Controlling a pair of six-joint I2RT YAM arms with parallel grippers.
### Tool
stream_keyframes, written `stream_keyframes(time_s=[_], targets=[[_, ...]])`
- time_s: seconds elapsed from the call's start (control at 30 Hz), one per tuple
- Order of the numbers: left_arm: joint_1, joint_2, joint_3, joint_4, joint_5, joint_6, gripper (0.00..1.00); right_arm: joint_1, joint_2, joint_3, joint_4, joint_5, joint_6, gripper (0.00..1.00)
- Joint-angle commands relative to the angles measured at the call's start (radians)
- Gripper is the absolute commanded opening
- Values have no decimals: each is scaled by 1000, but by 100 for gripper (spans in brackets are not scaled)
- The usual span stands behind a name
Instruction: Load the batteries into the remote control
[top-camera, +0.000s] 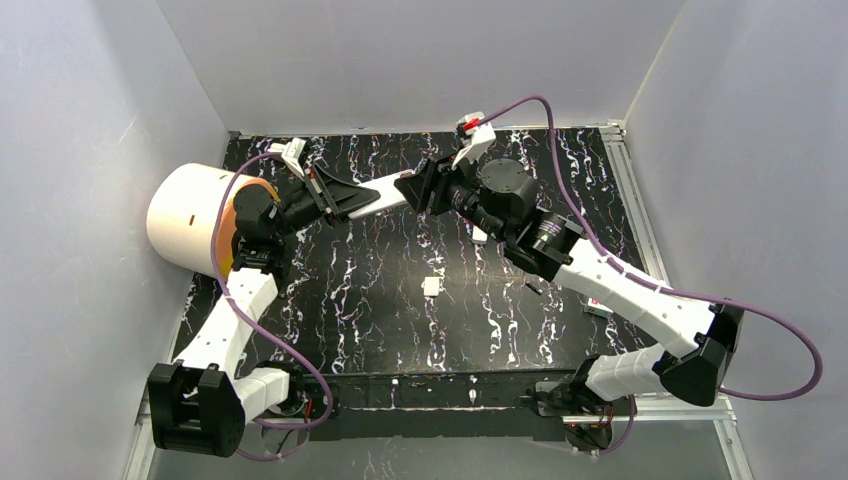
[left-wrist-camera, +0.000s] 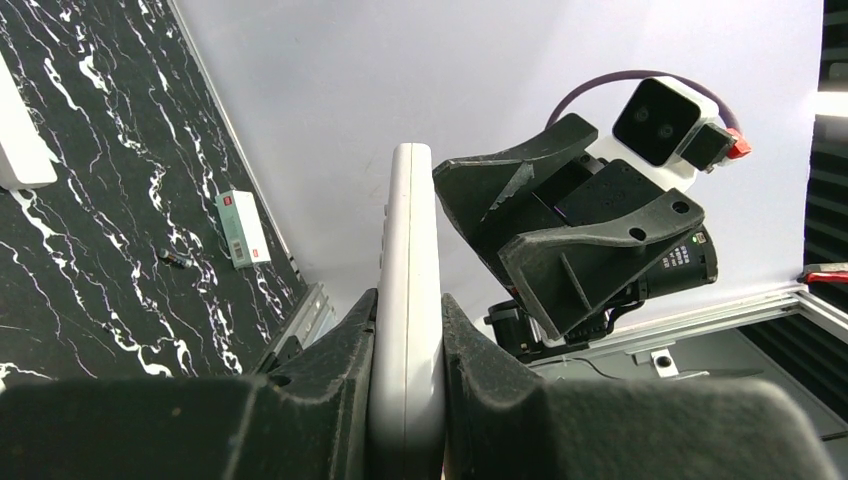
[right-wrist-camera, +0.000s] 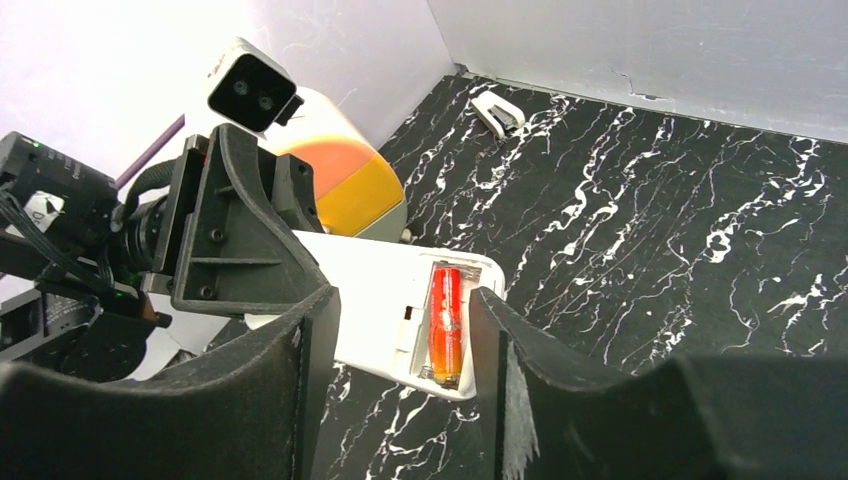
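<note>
black marbled table (top-camera: 380, 300), left fingers (left-wrist-camera: 355, 360) gripping remote control (left-wrist-camera: 408, 280), battery (right-wrist-camera: 445, 325) inside

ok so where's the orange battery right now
In the right wrist view the battery lies in the open compartment of the white remote, just ahead of the open right gripper; the left gripper holds that remote.

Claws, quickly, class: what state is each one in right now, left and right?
Left claw: closed, holding the white remote edge-on.
Right claw: open, holding nothing; an orange battery lies in the remote's open slot.
</note>
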Motion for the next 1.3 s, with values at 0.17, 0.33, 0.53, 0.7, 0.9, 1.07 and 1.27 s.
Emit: stream_keyframes(time_s=[0.17, 0.33, 0.53, 0.7, 0.9, 1.07, 1.27], targets=[[-2, -39, -10, 45, 2, 44, 0, -6, -41, 24, 56, -23, 41, 47], [-2, -38, -13, 45, 11, 105, 0, -5, -21, 55, -69, -25, -43, 32], [-3, -31, -23, -2, 27, 241, 0, -5, -12, 52, -167, 28, -109, 31], [-2, -24, -19, -46, 54, 299, 0, -5, 42, 84, -236, 24, -166, 33], [-3, -28, -6, -183, 39, 382, 0, -6, 92, 76, -226, -7, -180, 33], [-14, -36, 58, -603, -121, 641, 0, -7, 124, 41, -224, 66, -139, 38], [-71, 24, 88, -945, -317, 835, 0, -40, 106, -117, -188, 65, 73, 43]])
